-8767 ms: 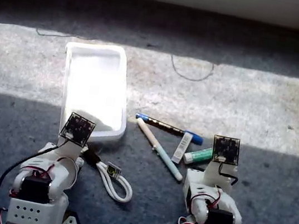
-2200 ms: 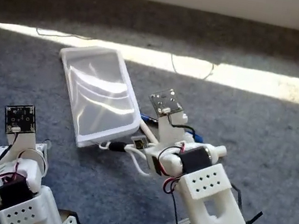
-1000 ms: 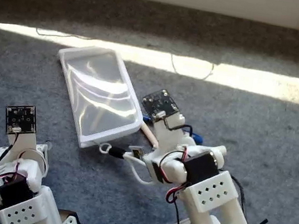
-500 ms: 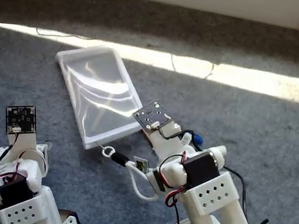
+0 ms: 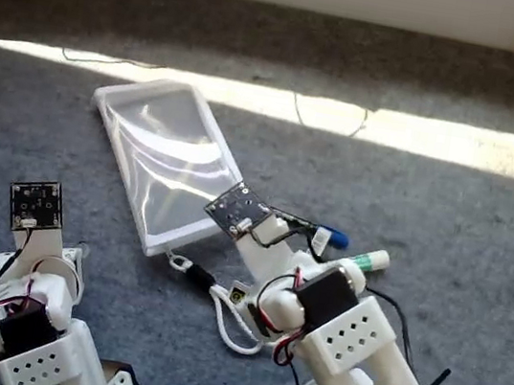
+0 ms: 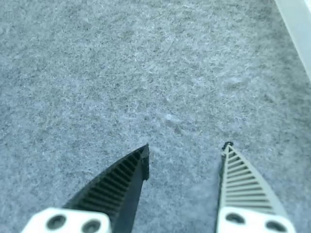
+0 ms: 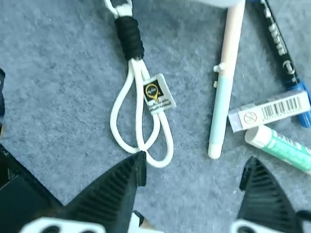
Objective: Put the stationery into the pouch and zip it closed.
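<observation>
Clear plastic pouch (image 5: 169, 165) with white looped cord (image 7: 137, 70), pink and light blue pen (image 7: 224, 82) near it, left claw (image 6: 186, 145) part open, right claw (image 7: 197, 158) wide

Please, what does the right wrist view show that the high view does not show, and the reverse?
The right wrist view adds the open right gripper from close, a pink and light blue pen and a barcoded eraser beside it. The high view adds the clear pouch in full, the left arm at the near edge, and a sunlit strip farther back. Shared: the white cord loop with its tag, the green tube and the blue pen, all on grey carpet.
</observation>
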